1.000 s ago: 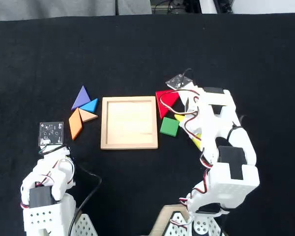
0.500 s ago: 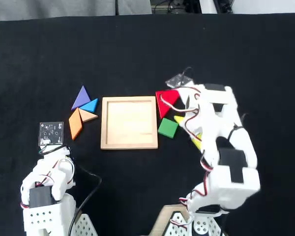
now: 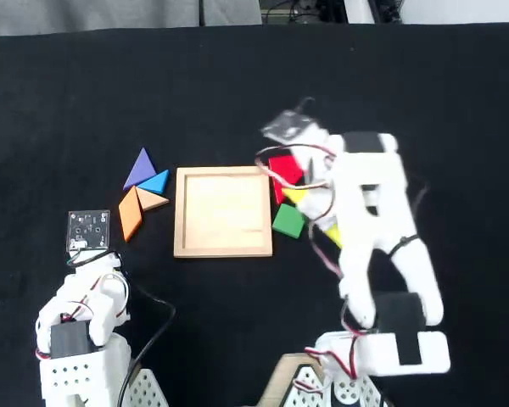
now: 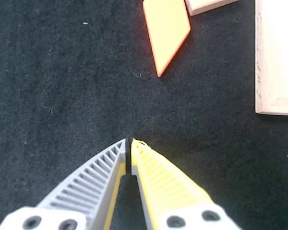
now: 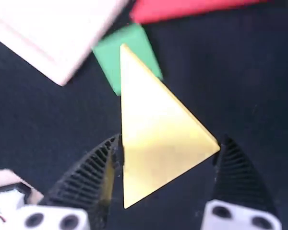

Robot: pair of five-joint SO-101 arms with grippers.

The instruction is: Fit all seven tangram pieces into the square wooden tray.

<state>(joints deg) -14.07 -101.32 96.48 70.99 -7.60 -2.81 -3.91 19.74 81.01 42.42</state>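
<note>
The square wooden tray (image 3: 223, 248) lies mid-table with nothing inside. To its left lie a purple triangle (image 3: 141, 168), a blue triangle (image 3: 156, 181), a tan triangle (image 3: 152, 200) and an orange parallelogram (image 3: 131, 213). Just right of the tray sit a red triangle (image 3: 286, 170) and a green square (image 3: 288, 220). My right gripper (image 5: 171, 141) is shut on the big yellow triangle (image 5: 153, 139), one finger against each side, above the green square (image 5: 129, 50). My left gripper (image 4: 130, 143) is shut on nothing, low over the black cloth short of the orange parallelogram (image 4: 167, 31).
The right arm (image 3: 369, 203) stretches over the pieces at the tray's right edge and hides part of them. The left arm (image 3: 81, 309) sits folded at the near left. Black cloth covers the table all round. The tray's corner (image 4: 278, 57) shows in the left wrist view.
The right arm has swung left and away from its base toward the tray's far right corner, carrying the yellow triangle along. The green square shifted slightly. The left arm kept still.
</note>
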